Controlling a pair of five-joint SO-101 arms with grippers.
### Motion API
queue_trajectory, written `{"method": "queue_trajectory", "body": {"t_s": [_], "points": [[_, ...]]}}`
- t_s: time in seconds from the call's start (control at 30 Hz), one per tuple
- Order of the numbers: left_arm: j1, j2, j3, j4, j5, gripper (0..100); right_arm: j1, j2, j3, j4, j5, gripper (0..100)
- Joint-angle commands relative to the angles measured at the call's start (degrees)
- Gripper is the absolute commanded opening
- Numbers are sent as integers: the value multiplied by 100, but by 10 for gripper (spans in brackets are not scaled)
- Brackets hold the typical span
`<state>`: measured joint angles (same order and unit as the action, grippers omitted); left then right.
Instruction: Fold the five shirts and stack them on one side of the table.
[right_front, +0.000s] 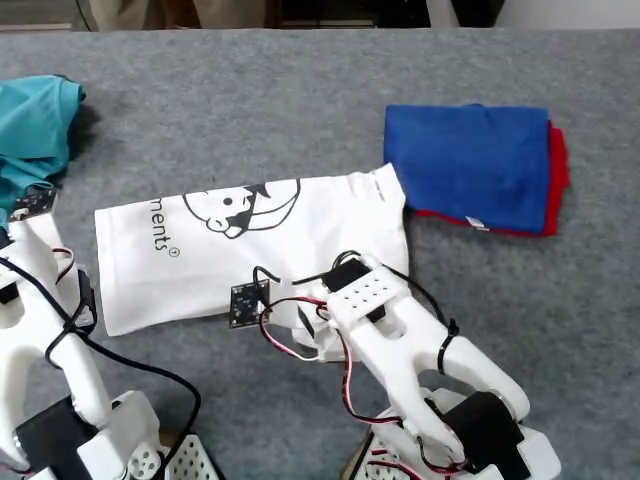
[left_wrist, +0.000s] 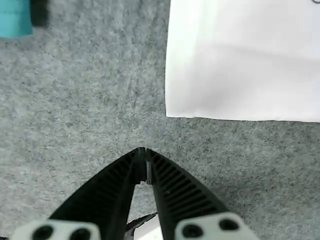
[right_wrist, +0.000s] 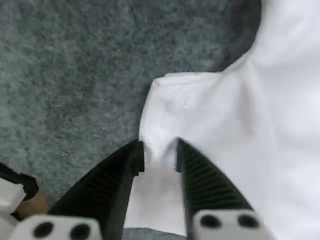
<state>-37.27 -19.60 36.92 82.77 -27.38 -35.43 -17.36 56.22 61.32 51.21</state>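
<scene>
Right gripper (right_wrist: 157, 152) angled down at white shirt (right_wrist: 240, 125) corner, fingers apart, cloth between them. Left gripper (left_wrist: 144, 156) pressed together, over table (left_wrist: 75, 100), shirt edge near.

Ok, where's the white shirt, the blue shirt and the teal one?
white shirt (right_front: 200, 272): high view, its plain middle.
blue shirt (right_front: 465, 160): high view, its middle.
teal shirt (right_front: 35, 125): high view, its middle.

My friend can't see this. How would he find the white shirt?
Look at the middle of the grey table. The white shirt lies there, between a teal shirt and a blue-on-red stack. Only it has a black cartoon drawing.
</scene>
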Motion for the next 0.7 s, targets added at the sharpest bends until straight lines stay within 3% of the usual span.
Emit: {"method": "queue_trajectory", "body": {"t_s": [0.0, 0.67], "points": [[-44, -224, -62, 0, -26, 19, -57, -171, 22, -211, -70, 192], [-53, -233, -62, -9, -26, 19, 57, 602, -40, -404, -70, 185]]}}
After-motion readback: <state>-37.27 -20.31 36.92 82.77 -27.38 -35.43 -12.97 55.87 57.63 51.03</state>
